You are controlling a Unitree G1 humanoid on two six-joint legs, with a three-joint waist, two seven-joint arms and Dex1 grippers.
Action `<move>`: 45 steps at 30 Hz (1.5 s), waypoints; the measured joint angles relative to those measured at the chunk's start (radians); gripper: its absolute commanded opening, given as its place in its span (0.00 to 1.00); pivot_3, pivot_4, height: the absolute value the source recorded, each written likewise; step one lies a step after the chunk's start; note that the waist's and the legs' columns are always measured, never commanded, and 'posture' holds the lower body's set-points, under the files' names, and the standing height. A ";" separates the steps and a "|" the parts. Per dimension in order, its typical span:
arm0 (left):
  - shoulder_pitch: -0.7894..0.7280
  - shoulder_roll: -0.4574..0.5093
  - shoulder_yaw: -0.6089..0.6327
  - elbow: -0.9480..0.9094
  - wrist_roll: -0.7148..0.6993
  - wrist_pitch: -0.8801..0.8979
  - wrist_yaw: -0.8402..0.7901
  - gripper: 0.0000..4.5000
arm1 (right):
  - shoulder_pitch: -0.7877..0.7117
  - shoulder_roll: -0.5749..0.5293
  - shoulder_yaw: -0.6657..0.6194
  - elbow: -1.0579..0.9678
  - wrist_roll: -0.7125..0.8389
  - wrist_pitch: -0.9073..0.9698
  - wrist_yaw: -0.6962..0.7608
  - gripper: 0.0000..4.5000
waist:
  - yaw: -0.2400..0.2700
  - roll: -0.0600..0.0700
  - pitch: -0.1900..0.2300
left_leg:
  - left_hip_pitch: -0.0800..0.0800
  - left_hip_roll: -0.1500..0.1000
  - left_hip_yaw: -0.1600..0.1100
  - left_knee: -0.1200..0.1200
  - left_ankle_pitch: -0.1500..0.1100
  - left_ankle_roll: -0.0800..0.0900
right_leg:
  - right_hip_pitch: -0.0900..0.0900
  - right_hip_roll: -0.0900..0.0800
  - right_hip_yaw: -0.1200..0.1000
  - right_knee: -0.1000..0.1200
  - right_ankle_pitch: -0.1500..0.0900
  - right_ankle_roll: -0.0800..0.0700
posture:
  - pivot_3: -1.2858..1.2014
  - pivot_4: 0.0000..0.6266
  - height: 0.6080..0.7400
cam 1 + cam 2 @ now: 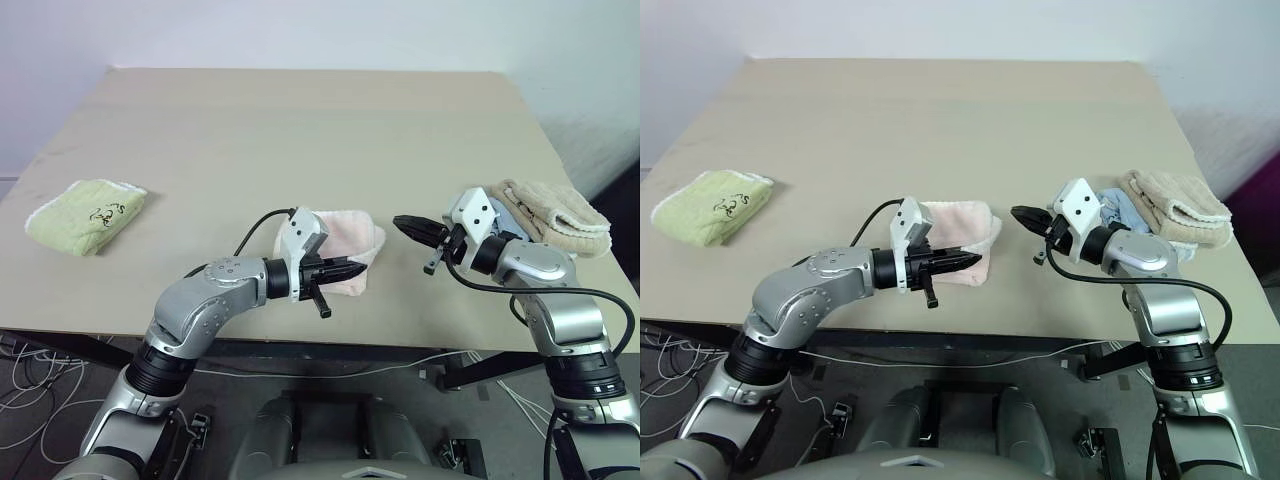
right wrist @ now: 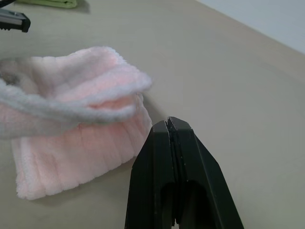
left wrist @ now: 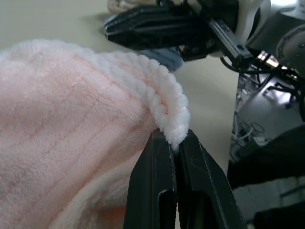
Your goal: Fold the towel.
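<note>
A light green folded towel [image 1: 87,215] is lying far left on the desk [image 1: 300,130]. Near the desk's front edge, the pink towel [image 1: 345,240] is sitting folded in a loose bundle. The left pincer [image 1: 352,270] is pinching the towel's white trimmed edge [image 3: 172,125], its fingers nearly together. The right pincer [image 1: 412,228] is hovering just beside the towel, fingers pressed together and empty. A beige folded towel [image 1: 555,215] is resting far right.
</note>
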State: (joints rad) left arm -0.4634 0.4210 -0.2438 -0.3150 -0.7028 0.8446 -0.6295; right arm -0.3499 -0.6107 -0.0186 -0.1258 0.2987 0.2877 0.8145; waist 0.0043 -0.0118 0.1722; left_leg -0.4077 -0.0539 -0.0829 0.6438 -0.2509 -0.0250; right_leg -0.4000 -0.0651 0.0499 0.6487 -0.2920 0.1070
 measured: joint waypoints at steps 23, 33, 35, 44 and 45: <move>0.017 0.029 0.254 0.110 0.064 -0.137 0.033 0.63 | -0.068 0.092 0.029 0.003 0.027 0.060 -0.027 0.00 | -0.001 0.000 0.000 | 0.000 0.000 0.000 0.000 0.000 0.000 | 0.000 0.000 0.000 0.000 0.000 0.000 | 0.52 0.24 1.00; 0.023 0.036 0.140 0.237 0.245 -0.296 -0.080 0.01 | -0.087 0.247 0.173 0.105 -0.018 0.072 -0.051 0.00 | 0.000 0.000 0.000 | -0.001 0.000 0.000 0.000 0.000 0.000 | -0.002 0.000 0.000 0.001 0.000 0.000 | 0.52 0.24 1.00; 0.034 0.036 0.090 0.275 0.301 -0.329 -0.092 0.01 | -0.070 0.262 0.208 0.143 -0.042 0.064 -0.054 0.00 | -0.002 0.000 0.000 | -0.001 0.000 0.000 0.000 0.000 0.000 | -0.002 0.000 0.000 0.001 0.000 0.000 | 0.52 0.24 1.00; 0.043 0.024 0.021 0.377 0.448 -0.462 -0.126 0.01 | -0.050 0.281 0.240 0.228 -0.107 -0.012 -0.063 0.00 | -0.012 0.001 -0.001 | 0.000 0.000 0.000 0.000 0.000 -0.001 | -0.002 0.000 0.000 0.002 0.000 0.000 | 0.52 0.24 1.00; 0.043 0.022 0.021 0.378 0.452 -0.467 -0.127 0.01 | -0.050 0.281 0.240 0.228 -0.109 -0.013 -0.064 0.00 | -0.012 0.001 -0.001 | 0.000 0.000 0.000 0.000 0.000 -0.001 | -0.002 0.000 0.000 0.002 0.000 0.000 | 0.52 0.24 1.00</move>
State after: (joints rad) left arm -0.4204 0.4433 -0.2224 0.0633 -0.2506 0.3778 -0.7568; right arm -0.4000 -0.3302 0.2209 0.1025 0.1895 0.2746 0.7506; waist -0.0082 -0.0113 0.1711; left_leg -0.4076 -0.0543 -0.0832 0.6438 -0.2506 -0.0256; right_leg -0.4015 -0.0651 0.0498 0.6508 -0.2918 0.1072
